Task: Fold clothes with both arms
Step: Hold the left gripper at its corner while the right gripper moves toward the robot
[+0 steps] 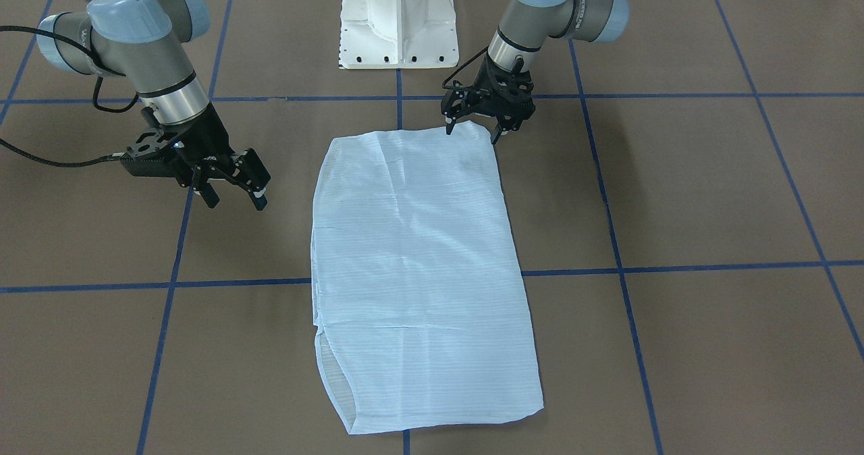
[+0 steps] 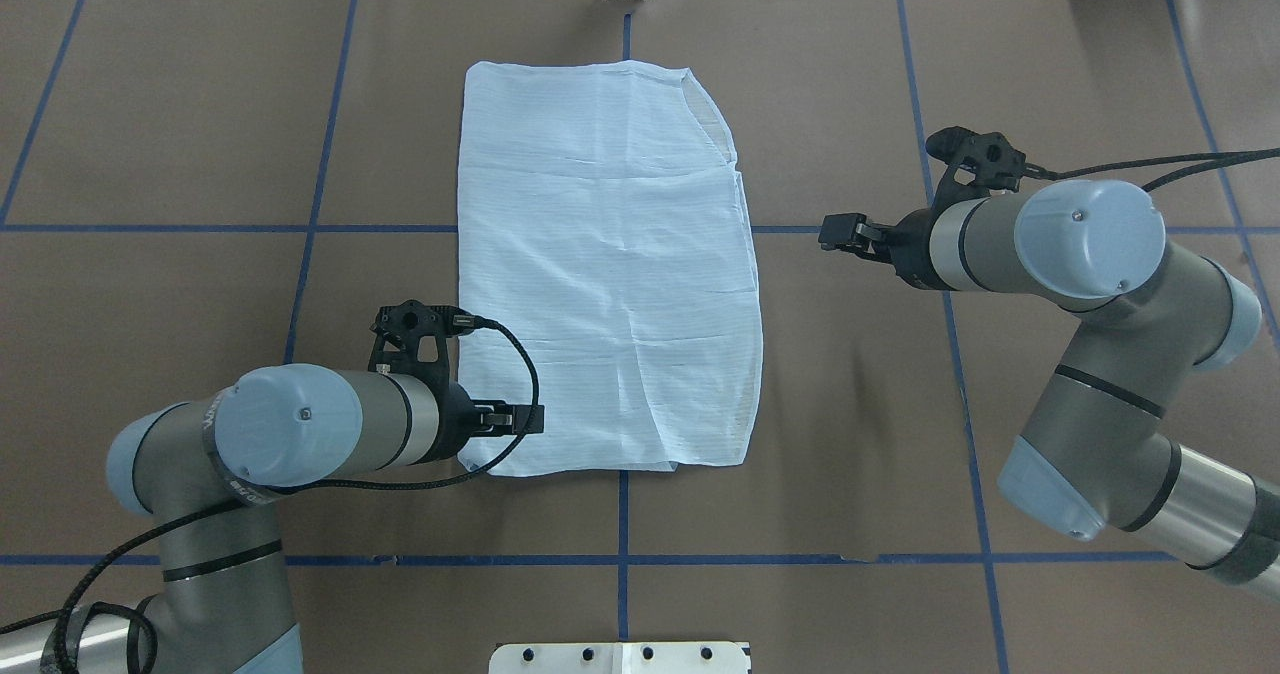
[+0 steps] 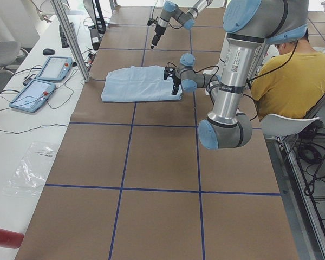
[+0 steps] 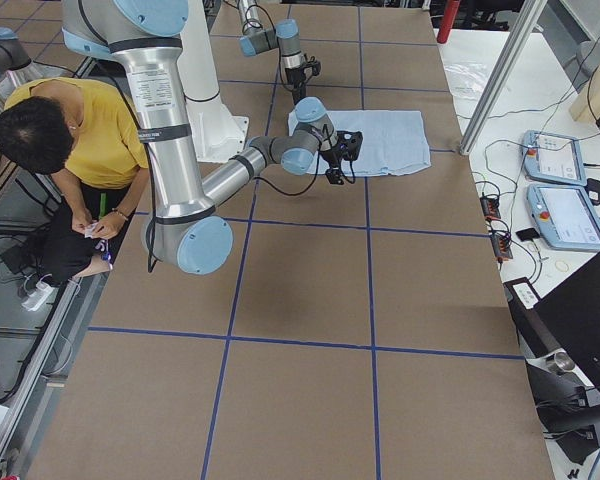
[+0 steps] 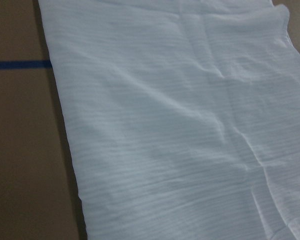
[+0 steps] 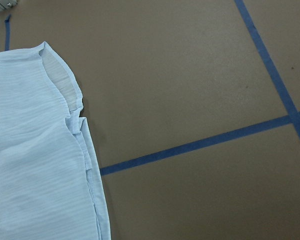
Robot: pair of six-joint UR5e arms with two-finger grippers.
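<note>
The pale-blue striped shirt [image 1: 418,252] lies flat on the brown table, folded into a long rectangle; it also shows in the overhead view [image 2: 610,254]. Its sleeves and collar are hidden. My left gripper [image 1: 472,133] is open, its fingers straddling the shirt's corner nearest the robot base, low over the table; overhead it [image 2: 525,419] sits at the shirt's near left corner. My right gripper [image 1: 236,200] is open and empty, above bare table well off the shirt's long side [image 2: 838,231]. The left wrist view is filled by the shirt [image 5: 180,125]; the right wrist view shows the shirt's edge [image 6: 35,165].
The white pedestal base [image 1: 398,23] stands at the robot's side of the table. Blue tape lines [image 1: 675,266] grid the brown surface. A seated person in yellow [image 3: 281,76] is beside the table. Control tablets [image 4: 560,190] lie on the side bench.
</note>
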